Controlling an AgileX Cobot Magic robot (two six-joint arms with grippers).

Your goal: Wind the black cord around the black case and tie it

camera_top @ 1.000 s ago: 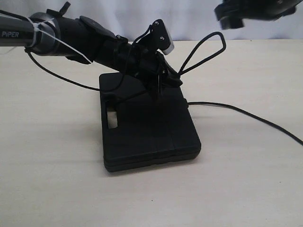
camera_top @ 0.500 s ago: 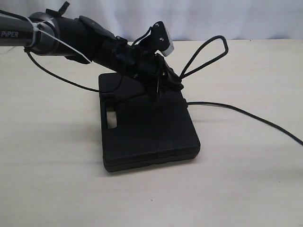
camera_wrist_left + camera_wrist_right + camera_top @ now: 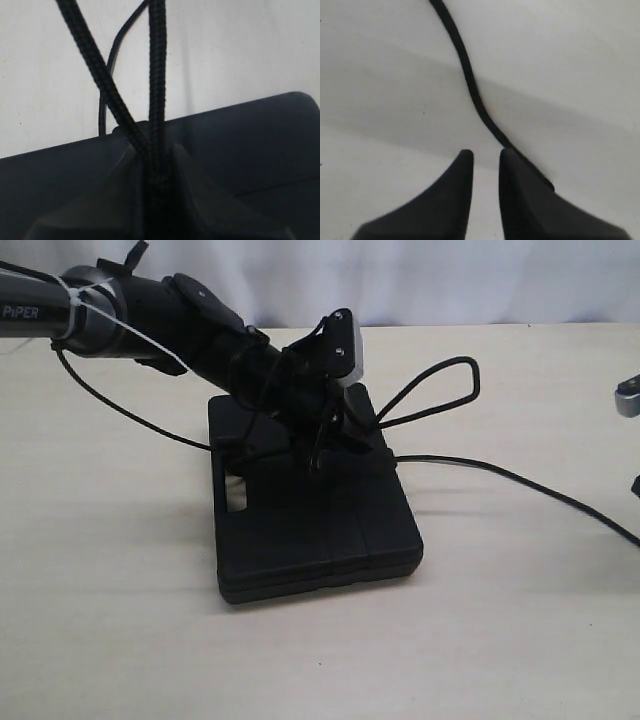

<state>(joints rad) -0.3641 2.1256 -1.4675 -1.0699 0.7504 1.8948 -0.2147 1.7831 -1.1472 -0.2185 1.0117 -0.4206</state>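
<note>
**Left gripper pinching cord loop over case; right gripper empty**

- Left gripper [image 3: 154, 162]: clamped on the black cord [image 3: 157, 75]. The left wrist view shows two strands pinched together between the fingers and spreading apart beyond the tips.
- Exterior view: the left arm [image 3: 130, 305] comes in from 10 o'clock and ends low over the far half of the black case [image 3: 320, 530]. I can't tell whether the gripper touches the lid.
- Case: lies flat on the table [image 3: 120, 620] at the centre of the view. Its handle slot [image 3: 237, 492] is on the 9 o'clock side.
- Cord: the loop sticks out of the pinch toward 2 o'clock, raised above the table past the case's 3 o'clock edge. A single strand leaves the case at that same edge and trails across the table toward 4 o'clock, out of frame. Whether any cord passes under the case is hidden.
- Right gripper [image 3: 485, 156]: fingers a narrow gap apart with nothing between them. It points down at bare table. A run of cord lies on the table next to one fingertip and disappears behind it, and contact is unclear.
- In the exterior view, only a sliver of the right gripper shows, at the 3 o'clock edge and well apart from the case.
</note>
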